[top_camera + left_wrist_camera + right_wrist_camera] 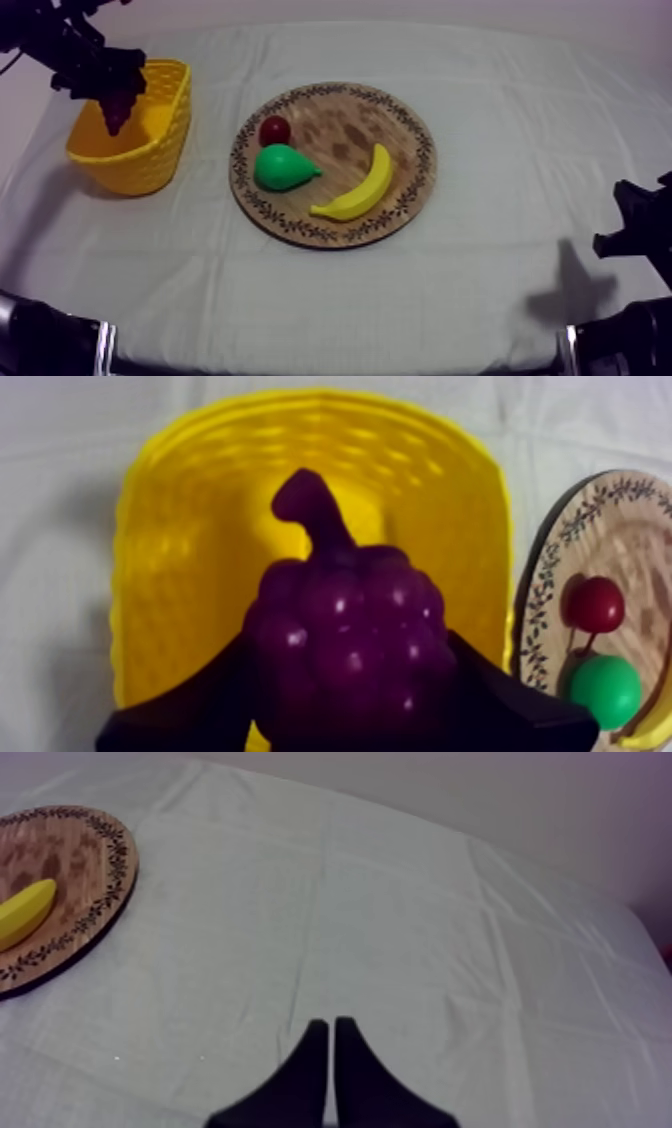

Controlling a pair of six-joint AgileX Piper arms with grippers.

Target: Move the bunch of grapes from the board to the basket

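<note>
My left gripper (113, 97) hangs over the yellow basket (160, 150) at the table's left, shut on the purple bunch of grapes (117, 108). In the left wrist view the grapes (345, 641) sit between my black fingers (180, 711), stem pointing into the basket (180, 526) below. The round wooden board (400, 130) lies mid-table. My right gripper (331, 1037) hangs above the table at the right, its fingers together as a narrow wedge over bare cloth; in the top view it is the black shape (632, 228) at the right edge.
On the board lie a small red fruit (275, 129), a green pear (283, 167) and a banana (358, 188). The board's rim (110, 892) with the banana (22, 912) lies off to the side of my right gripper.
</note>
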